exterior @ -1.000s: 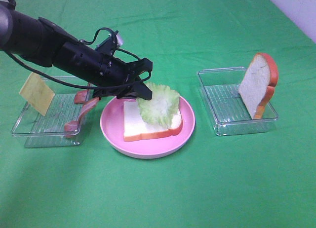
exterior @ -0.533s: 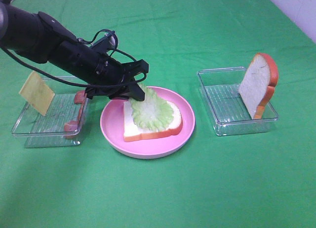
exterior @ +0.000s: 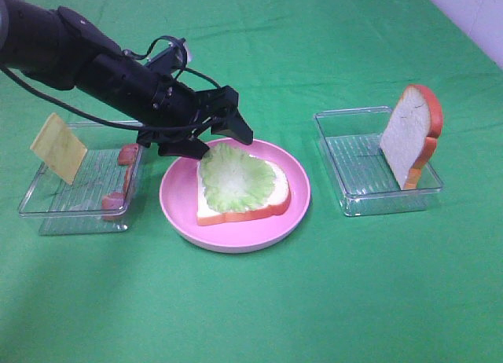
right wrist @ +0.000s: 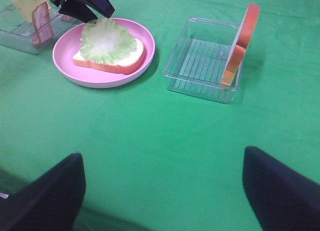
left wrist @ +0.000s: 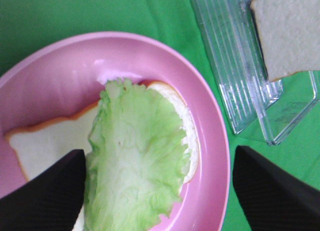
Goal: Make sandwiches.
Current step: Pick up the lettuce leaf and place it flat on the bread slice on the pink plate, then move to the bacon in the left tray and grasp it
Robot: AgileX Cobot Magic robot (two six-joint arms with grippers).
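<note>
A: Which step are we at?
B: Lettuce layer down, we judge. Bacon strips (exterior: pixel 115 199) in the left tray (exterior: pixel 47 218) come next. Mid-scene, our left gripper (exterior: pixel 214 139) gapes empty above the lettuce (exterior: pixel 234 177) on the plated bread slice (exterior: pixel 211 208) (right gripper (right wrist: pixel 161 153) open too).

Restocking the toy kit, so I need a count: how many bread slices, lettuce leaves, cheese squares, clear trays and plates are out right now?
Bread slices: 2
Lettuce leaf: 1
Cheese square: 1
Clear trays: 2
Pink plate: 1
Total: 7
</note>
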